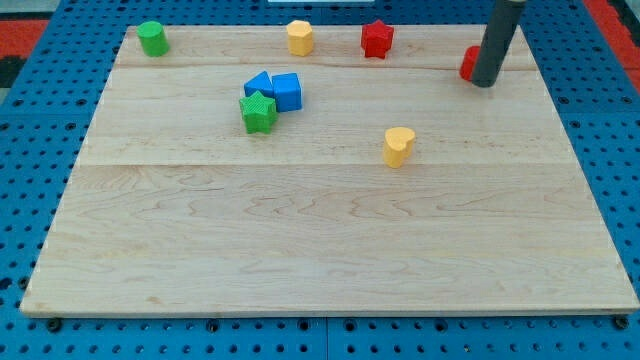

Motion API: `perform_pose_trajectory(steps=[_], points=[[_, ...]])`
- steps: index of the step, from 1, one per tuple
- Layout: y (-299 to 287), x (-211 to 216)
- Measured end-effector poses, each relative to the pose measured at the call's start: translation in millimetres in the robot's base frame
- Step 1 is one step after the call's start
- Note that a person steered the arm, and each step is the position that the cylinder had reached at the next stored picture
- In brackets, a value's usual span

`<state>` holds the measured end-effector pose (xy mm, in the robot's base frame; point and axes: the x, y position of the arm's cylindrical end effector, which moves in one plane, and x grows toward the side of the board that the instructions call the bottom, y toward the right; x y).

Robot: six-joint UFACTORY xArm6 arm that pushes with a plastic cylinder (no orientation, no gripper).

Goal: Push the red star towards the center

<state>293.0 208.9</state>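
The red star [377, 39] sits near the view's top edge of the wooden board [320, 240], a little right of centre. My tip [484, 82] is at the view's upper right, well to the right of the star and slightly lower. It stands right against a second red block [468, 63], which the rod partly hides, so its shape cannot be made out.
A yellow hexagonal block [300, 37] sits left of the star. A green cylinder [152, 38] is at the top left. Two blue blocks [278, 90] and a green star [258, 111] cluster left of centre. A yellow heart [398, 146] lies right of centre.
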Motion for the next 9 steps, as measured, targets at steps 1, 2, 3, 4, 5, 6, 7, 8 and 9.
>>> perform_pose_trajectory(steps=[1, 2, 3, 4, 5, 6, 7, 8, 9], points=[[0, -27], [-4, -25], [-43, -32], [-51, -65], [-62, -101], [-113, -100], [-151, -71], [-166, -63], [-166, -63]])
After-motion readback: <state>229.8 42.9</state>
